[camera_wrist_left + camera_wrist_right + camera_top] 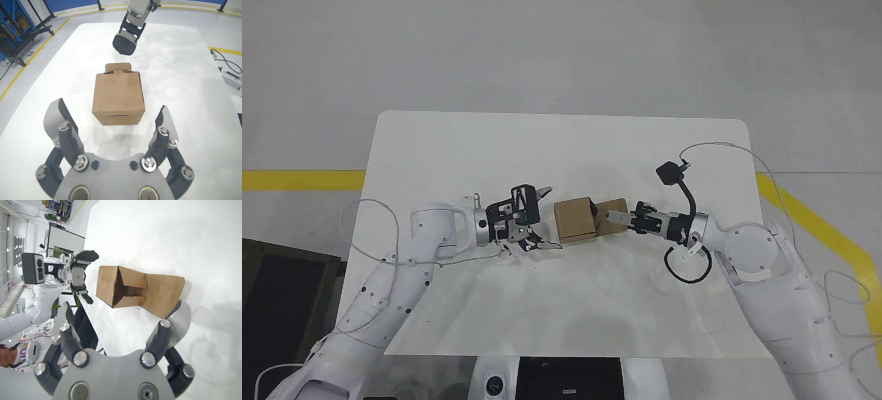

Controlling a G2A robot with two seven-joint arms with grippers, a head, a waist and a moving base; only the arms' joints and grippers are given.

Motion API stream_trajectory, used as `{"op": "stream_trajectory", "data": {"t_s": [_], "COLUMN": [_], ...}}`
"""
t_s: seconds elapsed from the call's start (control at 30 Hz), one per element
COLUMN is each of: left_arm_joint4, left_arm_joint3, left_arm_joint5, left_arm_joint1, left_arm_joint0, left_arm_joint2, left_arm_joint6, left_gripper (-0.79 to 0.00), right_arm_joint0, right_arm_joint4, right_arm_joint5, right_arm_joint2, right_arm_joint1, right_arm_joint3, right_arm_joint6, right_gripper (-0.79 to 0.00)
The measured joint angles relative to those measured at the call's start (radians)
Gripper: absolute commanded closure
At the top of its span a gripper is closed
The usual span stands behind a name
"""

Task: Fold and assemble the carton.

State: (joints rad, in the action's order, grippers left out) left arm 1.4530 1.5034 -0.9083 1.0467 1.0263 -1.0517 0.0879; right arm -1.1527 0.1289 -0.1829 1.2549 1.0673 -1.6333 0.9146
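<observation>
The carton (118, 94) is of plain brown cardboard and lies on its side approx. in the middle of the white table (442, 150), between my two claws.

My left claw (540, 217) is spread wide and holds nothing. It is near the closed end of the carton but apart from it, w/ a strip of bare table between. This closed end face points to my left claw and has one thin dark slit (119, 115) across it, near its upper edge. The top face of the carton is a bit creased.

My right claw (122, 308) is also spread apart, not clamped on anything. It is at the other end of the carton, i.e. the open end. There the inside looks dark, and two short side flaps are folded partly inward. One long flap (162, 291) sticks out flat from this end, toward my right claw. Its far corner is just at one finger (181, 309) of this claw; if they really touch, I cannot tell. The other finger of this claw is well apart from the cardboard.
</observation>
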Motion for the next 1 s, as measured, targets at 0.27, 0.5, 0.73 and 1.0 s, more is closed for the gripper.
{"op": "stream_trajectory", "data": {"t_s": [0.27,0.5,0.73,1.0], "left_arm_joint4": [0.006,-0.003,0.003,0.018], "left_arm_joint3": [-0.026,-0.083,-0.124,-0.146], "left_arm_joint5": [0.023,0.04,0.043,0.039], "left_arm_joint1": [0.017,0.031,0.039,0.037], "left_arm_joint0": [-0.032,-0.073,-0.098,-0.11], "left_arm_joint2": [0.057,0.092,0.107,0.095], "left_arm_joint6": [0.003,0.003,0.009,0.022], "left_gripper": [-0.785,-0.785,-0.785,-0.785], "right_arm_joint0": [0.024,0.117,0.185,0.202], "right_arm_joint4": [-0.044,-0.119,-0.144,-0.207], "right_arm_joint5": [-0.015,-0.081,-0.124,-0.132], "right_arm_joint2": [-0.011,-0.072,-0.119,-0.142], "right_arm_joint1": [0.002,0.017,0.032,0.036], "right_arm_joint3": [0.073,0.208,0.308,0.342], "right_arm_joint6": [0.011,0.058,0.045,0.108], "right_gripper": [-0.785,-0.785,-0.785,-0.785]}}
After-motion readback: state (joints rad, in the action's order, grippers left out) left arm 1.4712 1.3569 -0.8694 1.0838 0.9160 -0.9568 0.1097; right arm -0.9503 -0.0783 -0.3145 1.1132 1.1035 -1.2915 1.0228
